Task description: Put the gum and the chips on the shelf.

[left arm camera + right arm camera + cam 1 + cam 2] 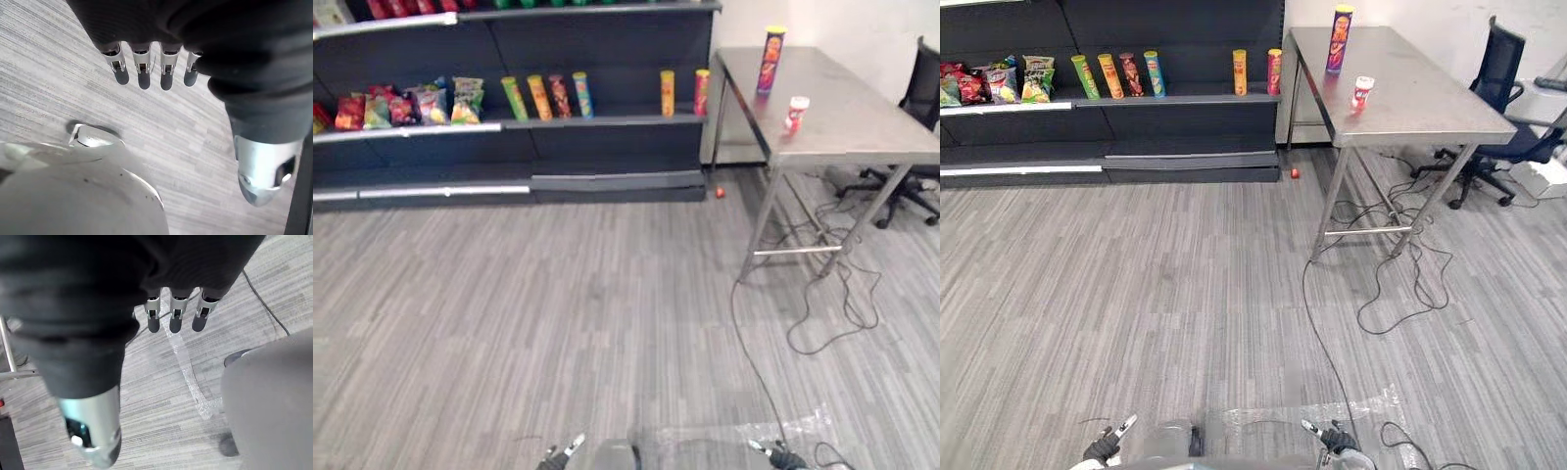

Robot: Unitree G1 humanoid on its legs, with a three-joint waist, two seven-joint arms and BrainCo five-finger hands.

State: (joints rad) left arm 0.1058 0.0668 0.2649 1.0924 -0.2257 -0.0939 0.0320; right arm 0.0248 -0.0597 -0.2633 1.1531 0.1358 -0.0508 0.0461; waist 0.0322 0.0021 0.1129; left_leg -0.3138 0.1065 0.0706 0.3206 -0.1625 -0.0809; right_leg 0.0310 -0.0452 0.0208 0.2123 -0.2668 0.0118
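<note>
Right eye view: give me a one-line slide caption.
The chips can and gum tub stand on the steel table, right of the stocked shelf.

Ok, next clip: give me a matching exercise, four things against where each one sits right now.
Things:
1. tall chips can
2. small gum tub
3. snack bags
4. small red object

Places:
A. on the floor, by the base of the shelf
B. far end of the table
C. left part of the shelf
D. on the table, nearer than the can

Pairs: 1-B, 2-D, 3-C, 4-A.
</note>
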